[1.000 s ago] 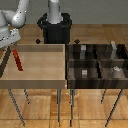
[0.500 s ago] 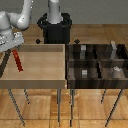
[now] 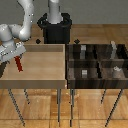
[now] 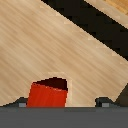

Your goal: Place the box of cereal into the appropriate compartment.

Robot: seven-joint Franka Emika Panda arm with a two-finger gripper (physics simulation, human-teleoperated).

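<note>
The gripper (image 3: pixel 15 56) sits at the exterior view's left, over the left edge of the light wooden tray (image 3: pixel 42 72), w/ the white arm (image 3: pixel 22 30) curving back toward the black robot base (image 3: pixel 56 27). The box of cereal (image 3: pixel 19 64) rests on the tray under the gripper: a thin red stick, near upright w/ a slight tilt, its lower end touching the tray floor. The fingers are open around the box's upper end, as far as the exterior view shows; the wrist view backs this up, w/ the red box (image 4: pixel 47 94) sitting right at the gripper's edge and its dark open-looking top facing the camera.

In the wrist view the light wood floor fills most of the frame, and a dark band runs diagonally across the far corner (prob. the tray wall or its shadow; can't tell).

At the exterior view's right stands the dark compartment tray (image 3: pixel 97 62), just beside the wooden tray, both on thin metal legs. It's split into several cells; a few hold small grey blocks (image 3: pixel 84 73), one more sits in the far row (image 3: pixel 114 46). The box is well apart from that dark tray, on the opposite side of the wooden one.
</note>
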